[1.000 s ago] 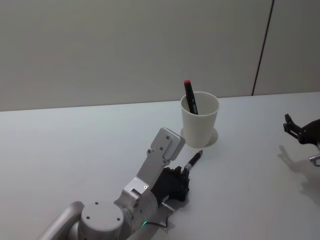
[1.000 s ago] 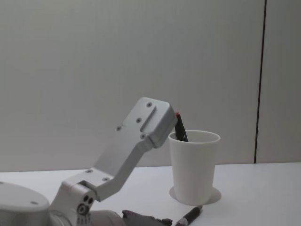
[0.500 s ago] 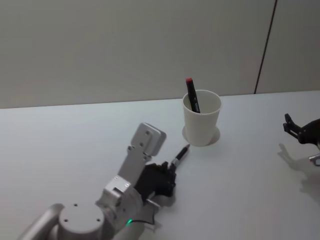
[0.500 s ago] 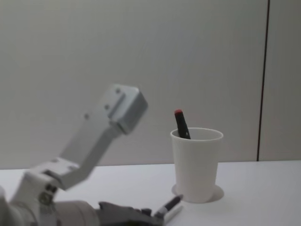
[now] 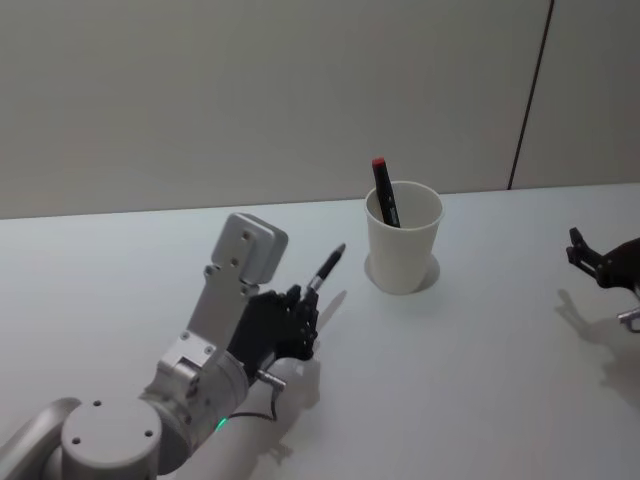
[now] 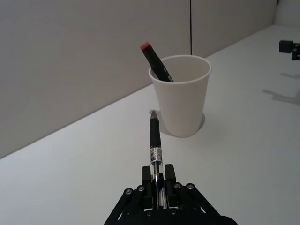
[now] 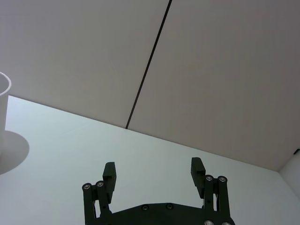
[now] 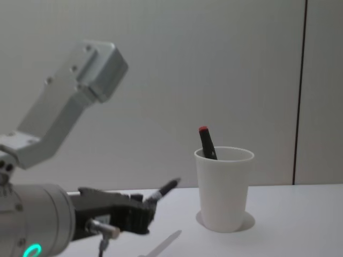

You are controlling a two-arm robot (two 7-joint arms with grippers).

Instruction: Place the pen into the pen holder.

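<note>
The left hand (image 5: pixel 303 318) pinches the pen (image 5: pixel 326 270) by its rear, clear of the worktop (image 5: pixel 480 380) and left of the cup (image 5: pixel 403 250), so carry it above the rim, tilt it steep, then let go; the right hand (image 5: pixel 592 262) waits spread, far right.

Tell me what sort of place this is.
Probably a robot test bench: a white table, plain wall panels, the left gripper holding a pen near a paper cup; right gripper parked at right.
</note>
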